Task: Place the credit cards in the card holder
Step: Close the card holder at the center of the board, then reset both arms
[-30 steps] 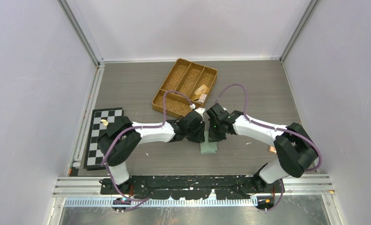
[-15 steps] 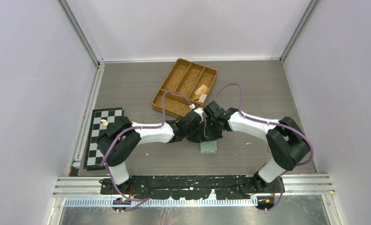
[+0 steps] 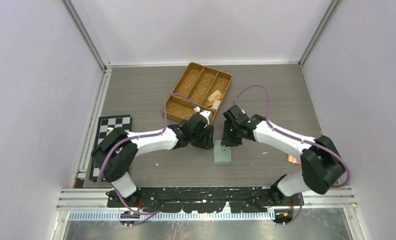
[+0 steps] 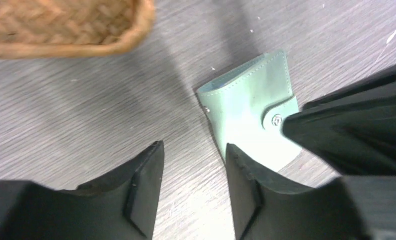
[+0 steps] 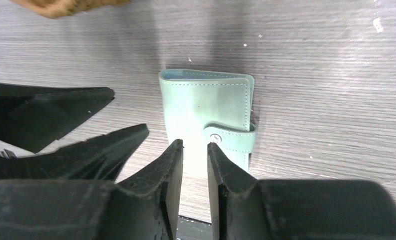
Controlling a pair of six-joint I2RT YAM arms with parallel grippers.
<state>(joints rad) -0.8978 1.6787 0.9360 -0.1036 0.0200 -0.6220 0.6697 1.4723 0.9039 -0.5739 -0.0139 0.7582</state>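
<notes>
The card holder (image 3: 222, 154) is a sage-green wallet lying folded flat on the table, its snap strap (image 5: 232, 135) fastened. A thin blue edge shows along its far side; no loose credit cards are in view. My left gripper (image 3: 209, 141) hovers just left of it, open, with only bare table between its fingers (image 4: 193, 170). My right gripper (image 3: 228, 141) hangs over the wallet's far part with its jaws a narrow gap apart (image 5: 194, 149) and nothing in them. In the left wrist view the right gripper's fingers (image 4: 346, 130) reach over the wallet (image 4: 246, 107) by the snap.
A woven brown divided tray (image 3: 198, 92) stands behind the grippers with tan pieces (image 3: 215, 97) in one compartment. A checkerboard (image 3: 107, 145) lies at the left edge. A small orange object (image 3: 292, 159) sits by the right arm's elbow.
Both grippers have opened and drawn back from the wallet, the left towards the tray, the right upwards. More of the wallet now shows.
</notes>
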